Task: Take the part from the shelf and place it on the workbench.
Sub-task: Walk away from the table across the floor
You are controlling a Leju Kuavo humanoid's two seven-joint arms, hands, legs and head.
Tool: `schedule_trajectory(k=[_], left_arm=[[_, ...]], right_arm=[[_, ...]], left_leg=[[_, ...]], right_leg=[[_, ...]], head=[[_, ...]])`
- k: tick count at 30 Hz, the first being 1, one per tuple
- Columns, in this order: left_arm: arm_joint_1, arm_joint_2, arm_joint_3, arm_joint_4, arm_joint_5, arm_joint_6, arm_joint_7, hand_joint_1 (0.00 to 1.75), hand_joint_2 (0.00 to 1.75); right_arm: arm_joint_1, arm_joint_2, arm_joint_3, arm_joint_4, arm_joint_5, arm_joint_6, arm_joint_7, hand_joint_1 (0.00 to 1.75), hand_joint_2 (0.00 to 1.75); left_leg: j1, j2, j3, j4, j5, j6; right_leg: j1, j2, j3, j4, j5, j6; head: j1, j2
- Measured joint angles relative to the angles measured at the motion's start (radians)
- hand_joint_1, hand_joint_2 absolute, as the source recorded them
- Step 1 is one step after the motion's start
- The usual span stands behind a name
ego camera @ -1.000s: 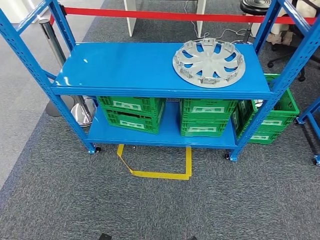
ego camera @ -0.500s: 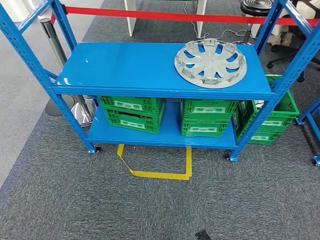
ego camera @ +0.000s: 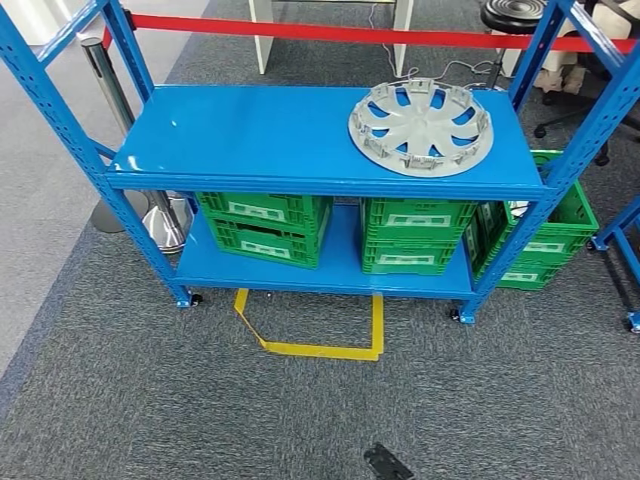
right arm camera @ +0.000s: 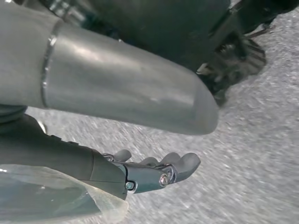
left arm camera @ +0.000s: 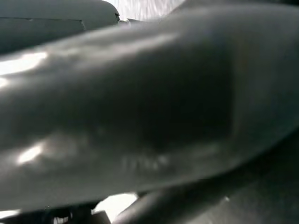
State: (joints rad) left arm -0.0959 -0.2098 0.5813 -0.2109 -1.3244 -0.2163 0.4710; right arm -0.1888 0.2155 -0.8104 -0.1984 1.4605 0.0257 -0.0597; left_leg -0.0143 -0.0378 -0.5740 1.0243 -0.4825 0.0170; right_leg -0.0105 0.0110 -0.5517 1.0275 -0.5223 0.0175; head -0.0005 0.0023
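A silver-grey wheel cover (ego camera: 420, 126) lies flat on the right end of the blue shelf's top board (ego camera: 264, 130), straight ahead of me and some way off across the carpet. In the right wrist view my right hand (right arm camera: 155, 170) hangs over the grey carpet, its fingers stretched out and nothing in them. It is far from the shelf and the wheel cover.
Green crates (ego camera: 264, 227) (ego camera: 415, 235) stand on the lower board, and another (ego camera: 547, 235) sits just past the right post. Yellow floor tape (ego camera: 321, 348) marks a box before the shelf. A red barrier belt (ego camera: 340, 32) and a chrome stanchion (ego camera: 109, 90) stand behind.
The whole head picture has shifted slightly, so the camera moved. The wheel cover and crates stay where they were on the shelf.
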Motion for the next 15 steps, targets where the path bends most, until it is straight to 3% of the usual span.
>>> schedule_trajectory(k=[2,3,6,7,11,15], left_arm=[[-0.001,-0.004,-0.027,0.0,-0.037,0.071,0.003,0.0,1.75],[-0.001,-0.008,-0.044,0.0,-0.066,0.115,0.006,0.0,1.75],[-0.004,-0.015,-0.111,0.0,-0.143,0.19,0.026,0.0,0.44],[-0.004,-0.015,-0.124,0.001,-0.133,0.199,0.032,0.0,0.0],[0.003,-0.018,-0.086,0.001,0.022,0.246,0.019,0.0,1.75],[0.01,-0.023,-0.022,0.001,0.074,0.367,-0.019,0.0,1.75]], right_arm=[[-0.002,0.01,0.04,0.0,0.054,0.008,0.013,0.0,0.0],[-0.002,0.017,0.06,0.0,0.069,0.01,0.026,0.0,0.44],[0.004,0.034,0.098,0.002,0.076,0.019,0.058,0.0,1.75],[0.005,0.038,0.104,0.002,0.075,0.023,0.066,0.0,1.75],[0.003,0.041,0.124,0.003,0.089,0.037,0.098,0.0,0.0],[-0.007,0.039,0.14,0.002,0.083,0.026,0.132,0.0,0.0]], left_leg=[[0.0,0.0,0.0,0.0,0.0,0.0],[0.0,0.0,0.0,0.0,0.0,0.0],[0.0,0.0,0.0,0.0,0.0,0.0],[0.0,0.0,0.0,0.0,0.0,0.0],[0.0,0.0,-0.001,0.0,-0.001,0.0],[0.0,0.0,-0.001,0.0,-0.001,0.0]], right_leg=[[0.0,0.0,0.0,0.0,0.0,0.0],[0.0,0.0,0.0,0.0,0.0,0.0],[0.0,0.0,0.0,0.0,0.0,0.0],[0.0,0.001,0.0,0.0,0.0,0.0],[0.0,0.001,-0.001,-0.001,0.0,0.0],[0.0,0.001,-0.001,-0.001,0.0,0.0]], head=[[0.0,0.0],[0.0,0.0],[0.0,0.0],[0.0,0.0],[0.0,0.0],[0.0,0.0]])
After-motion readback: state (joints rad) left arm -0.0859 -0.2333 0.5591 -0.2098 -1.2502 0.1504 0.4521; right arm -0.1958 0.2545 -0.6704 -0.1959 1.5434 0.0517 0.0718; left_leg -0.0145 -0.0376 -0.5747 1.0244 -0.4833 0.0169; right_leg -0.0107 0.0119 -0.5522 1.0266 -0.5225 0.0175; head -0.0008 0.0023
